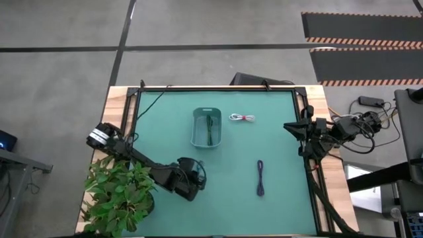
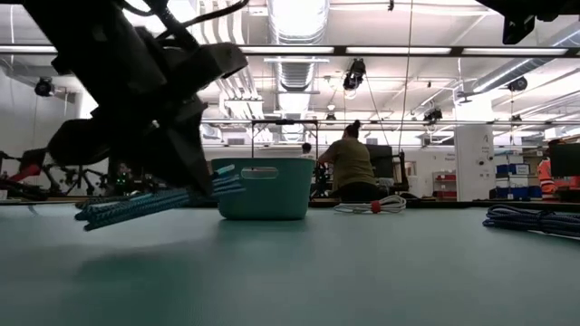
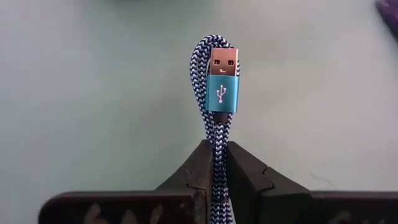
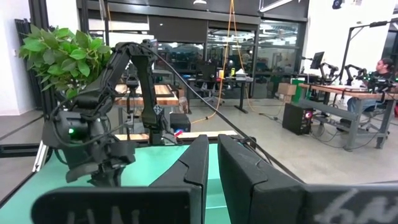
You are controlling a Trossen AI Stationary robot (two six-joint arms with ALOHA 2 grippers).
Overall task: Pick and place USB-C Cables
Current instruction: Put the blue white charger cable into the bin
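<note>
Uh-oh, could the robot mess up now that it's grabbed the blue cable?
Maybe, in two ways.

1. The left gripper is shut on the blue cable only near one end of the bundle, and the low view shows the rest trailing down toward the mat, so it might slip out or drag.

2. The teal bin already holds a dark green cable; a floppy loop could catch on the bin's rim and hang outside instead of dropping in.
</note>
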